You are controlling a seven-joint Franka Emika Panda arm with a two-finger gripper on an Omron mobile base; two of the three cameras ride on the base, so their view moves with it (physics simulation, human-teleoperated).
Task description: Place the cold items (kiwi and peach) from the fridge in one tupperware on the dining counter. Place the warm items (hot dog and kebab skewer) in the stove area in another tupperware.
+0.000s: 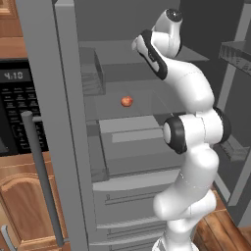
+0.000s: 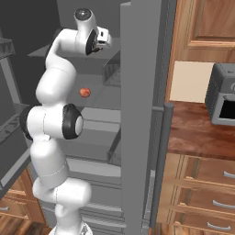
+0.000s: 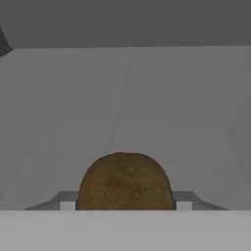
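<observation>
The small olive-brown oval kiwi (image 3: 125, 181) sits right at the pincer's mouth — whether the pincer is clenched on it I cannot tell. Below and beyond, the small round orange-red peach (image 1: 127, 101) rests on a shelf of the tall grey fridge (image 1: 68, 122) — I judge nothing is packed yet.

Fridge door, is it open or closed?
Open. In both base views the fridge door stands swung out, so its grey inner shelves show, with the peach sitting on one and the robot's arm reaching inside.
</observation>
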